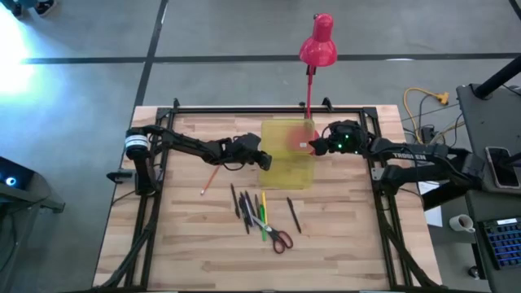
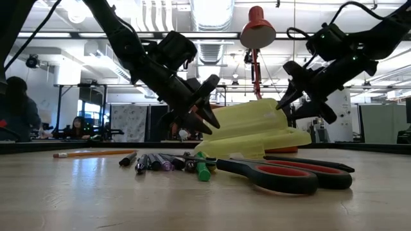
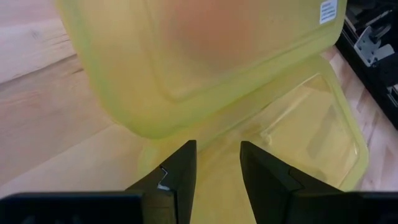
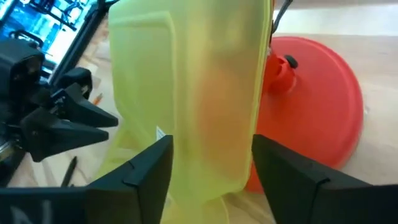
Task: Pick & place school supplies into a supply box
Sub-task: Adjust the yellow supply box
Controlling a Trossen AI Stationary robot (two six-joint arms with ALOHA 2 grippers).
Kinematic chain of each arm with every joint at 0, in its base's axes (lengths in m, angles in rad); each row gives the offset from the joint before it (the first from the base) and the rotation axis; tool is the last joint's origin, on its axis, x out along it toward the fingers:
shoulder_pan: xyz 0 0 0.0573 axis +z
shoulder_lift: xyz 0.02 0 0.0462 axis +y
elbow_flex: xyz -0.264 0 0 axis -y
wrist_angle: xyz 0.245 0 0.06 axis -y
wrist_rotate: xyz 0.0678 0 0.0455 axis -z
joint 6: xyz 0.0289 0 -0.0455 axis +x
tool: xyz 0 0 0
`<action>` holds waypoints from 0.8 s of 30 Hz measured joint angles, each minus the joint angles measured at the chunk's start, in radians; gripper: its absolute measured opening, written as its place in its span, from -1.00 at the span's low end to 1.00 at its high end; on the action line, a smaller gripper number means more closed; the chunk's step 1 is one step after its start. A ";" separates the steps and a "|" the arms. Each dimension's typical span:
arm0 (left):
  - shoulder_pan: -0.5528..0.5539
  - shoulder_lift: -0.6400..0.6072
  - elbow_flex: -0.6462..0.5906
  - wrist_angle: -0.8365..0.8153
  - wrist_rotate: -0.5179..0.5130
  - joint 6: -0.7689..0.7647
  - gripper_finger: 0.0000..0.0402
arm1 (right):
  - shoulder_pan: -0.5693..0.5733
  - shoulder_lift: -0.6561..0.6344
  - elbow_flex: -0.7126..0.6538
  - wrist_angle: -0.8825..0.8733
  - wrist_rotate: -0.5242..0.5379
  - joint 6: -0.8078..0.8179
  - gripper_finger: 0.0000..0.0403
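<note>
My right gripper (image 4: 208,165) spreads wide around the raised, translucent yellow-green lid of the supply box (image 1: 289,155), mid-table beside the glossy red lamp base (image 4: 317,93). My left gripper (image 3: 217,171), half open and empty, faces its smooth tray.

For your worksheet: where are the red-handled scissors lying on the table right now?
In the high view the scissors lie at the near end of the loose pens and pencils, in front of the yellow-green supply box and clear of both grippers.

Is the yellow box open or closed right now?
Open. The box has its lid lifted at a slant above the tray, which looks empty. The pens lie on the table.
</note>
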 joint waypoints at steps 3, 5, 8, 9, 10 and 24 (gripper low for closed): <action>0.000 0.000 0.000 -0.008 0.000 0.000 -0.46 | -0.005 0.003 -0.016 -0.028 -0.022 0.000 0.23; 0.000 0.000 0.000 -0.010 0.000 0.000 -0.46 | -0.006 0.003 -0.024 -0.051 -0.031 -0.002 0.32; 0.000 0.000 0.000 -0.010 0.000 0.000 -0.46 | -0.006 0.008 -0.039 -0.064 -0.036 -0.017 0.45; 0.000 0.000 0.000 -0.010 0.000 0.000 -0.46 | -0.006 0.009 -0.039 -0.058 -0.040 -0.032 0.48; 0.000 0.000 0.000 -0.010 0.000 0.000 -0.46 | -0.006 0.009 -0.039 -0.046 -0.043 -0.047 0.50; 0.000 0.000 0.000 -0.011 0.000 0.000 -0.46 | -0.074 0.009 -0.039 0.056 -0.072 -0.131 0.49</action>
